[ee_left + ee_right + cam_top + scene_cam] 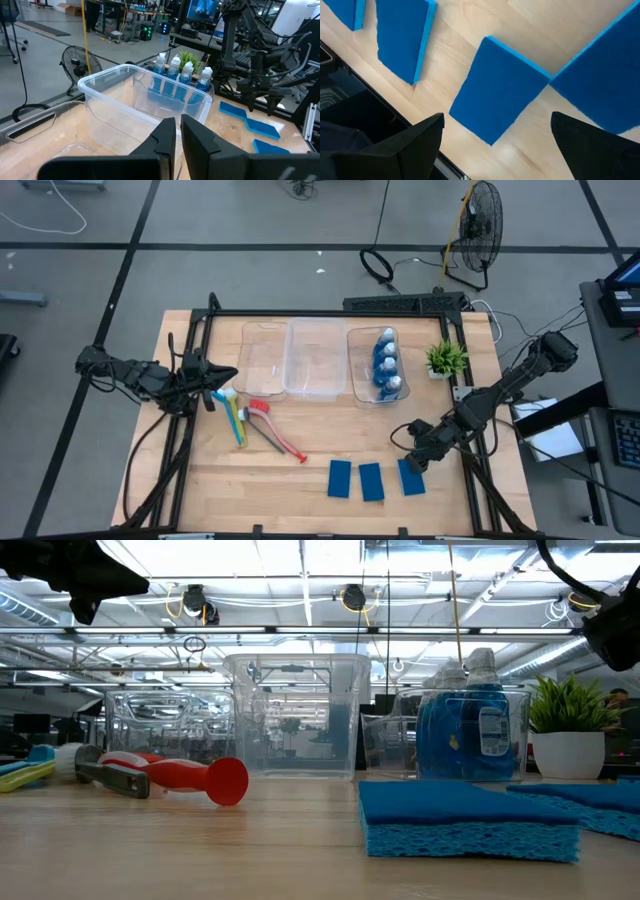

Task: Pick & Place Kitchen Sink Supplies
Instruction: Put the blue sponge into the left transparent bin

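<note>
Four blue sponges [340, 478] [372, 481] [411, 476] lie flat on the wooden table near its front edge. The right wrist view shows several sponges, one [497, 95] straight below my open right gripper [496, 120] [410, 452], which hovers clear of it. Blue-and-white bottles [386, 365] stand in the right clear bin [358, 385]. A red brush [275, 430] and a yellow-green and light-blue pair [235, 418] lie on the table at the left. My left gripper [225, 375] [177, 122] is shut and holds nothing, above the brush heads beside the bins.
Two more clear bins [265, 360] [318, 360] stand in a row at the table's far side. A small potted plant [445, 358] stands right of the bottle bin. A black frame [330, 313] borders the work area. Bare wood lies between brushes and sponges.
</note>
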Tool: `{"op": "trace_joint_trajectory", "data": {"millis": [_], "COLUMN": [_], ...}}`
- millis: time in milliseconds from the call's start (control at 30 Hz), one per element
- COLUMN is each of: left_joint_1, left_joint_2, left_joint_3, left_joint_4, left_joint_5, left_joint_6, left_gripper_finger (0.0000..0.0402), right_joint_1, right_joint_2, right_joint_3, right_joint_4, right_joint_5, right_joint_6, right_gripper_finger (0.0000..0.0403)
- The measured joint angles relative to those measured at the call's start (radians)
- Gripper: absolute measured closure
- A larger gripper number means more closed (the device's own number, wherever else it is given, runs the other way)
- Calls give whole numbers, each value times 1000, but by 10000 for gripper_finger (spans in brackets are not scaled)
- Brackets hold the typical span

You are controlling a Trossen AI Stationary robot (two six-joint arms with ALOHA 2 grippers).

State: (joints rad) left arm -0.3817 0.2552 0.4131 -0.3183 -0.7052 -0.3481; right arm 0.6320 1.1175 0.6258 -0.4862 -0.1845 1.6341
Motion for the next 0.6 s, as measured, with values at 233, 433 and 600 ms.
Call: {"op": "trace_joint_trajectory", "data": {"millis": [233,433,600], "left_joint_1": [0,0,0], "left_joint_2": [0,0,0], "left_joint_3": [0,0,0], "left_joint_4": [0,0,0], "left_joint_5": [0,-1,-2], "left_joint_6": [0,2,3], "left_gripper_finger": [369,369,369], "right_joint_1": [38,30,30], "right_joint_2": [0,1,1], "right_joint_3": [0,0,0], "right_joint_4": [41,186,190], "right_joint_5": [101,106,111], "right_joint_6": [-91,-123,-221], "right_gripper_finger": [46,46,46]}}
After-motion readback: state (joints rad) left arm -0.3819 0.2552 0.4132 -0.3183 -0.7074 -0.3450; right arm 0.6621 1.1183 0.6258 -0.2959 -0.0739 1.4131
